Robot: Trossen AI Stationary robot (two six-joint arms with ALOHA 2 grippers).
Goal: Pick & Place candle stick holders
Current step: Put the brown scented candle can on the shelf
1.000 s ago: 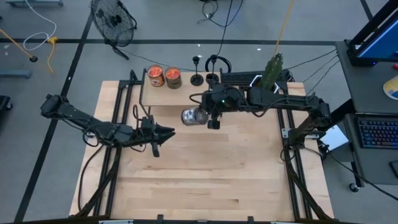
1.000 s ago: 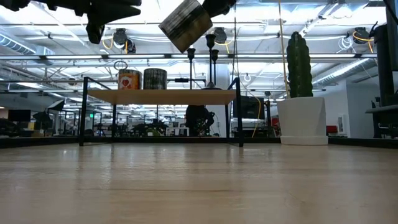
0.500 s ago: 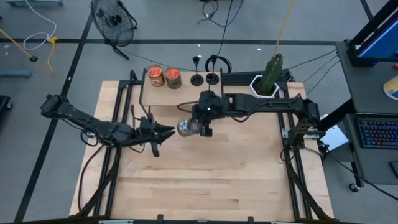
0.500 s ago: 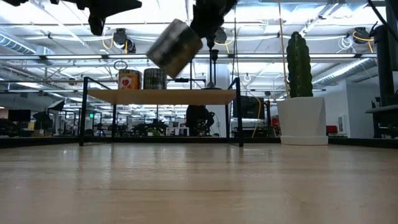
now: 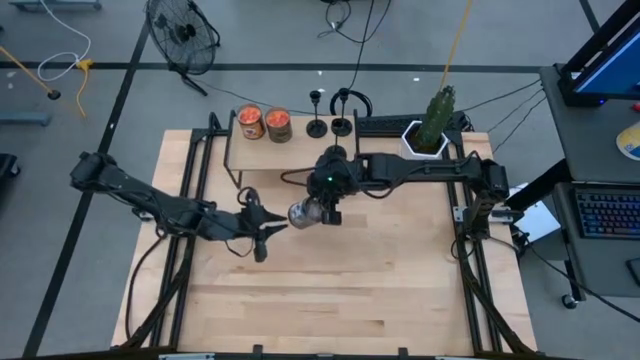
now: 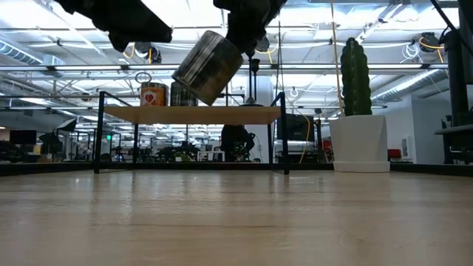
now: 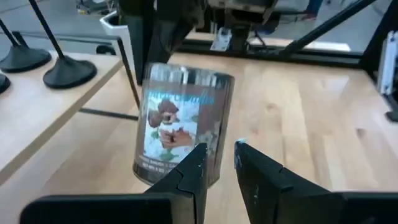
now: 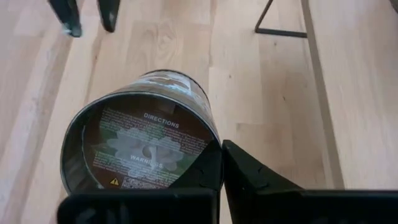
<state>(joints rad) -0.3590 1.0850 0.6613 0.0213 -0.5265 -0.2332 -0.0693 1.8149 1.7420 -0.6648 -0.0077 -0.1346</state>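
The candle stick holders [image 5: 317, 127] stand on the small raised shelf [image 5: 300, 152], at its end nearer the potted cactus [image 5: 437, 115]; two black ones are plain in the high view, and their bases [image 7: 68, 73] show in the left wrist view, untouched. A third cannot be made out. Just in front of the shelf, above the table, the right gripper [image 5: 326, 208] is pinched on the rim of a labelled metal can [image 5: 304, 213], one finger inside and one outside, the can hanging tilted. The left gripper [image 5: 262, 235] sits just beside the can on the side away from the cactus, its fingers [image 7: 189, 171] only narrowly apart and holding nothing. In my judgement the can should be lowered level and set well clear of the shelf, with the left arm kept back to avoid a knock. The two orange-filled jars [image 5: 264, 123] stand at the shelf's far end. The low view cuts off both grippers at the top edge.
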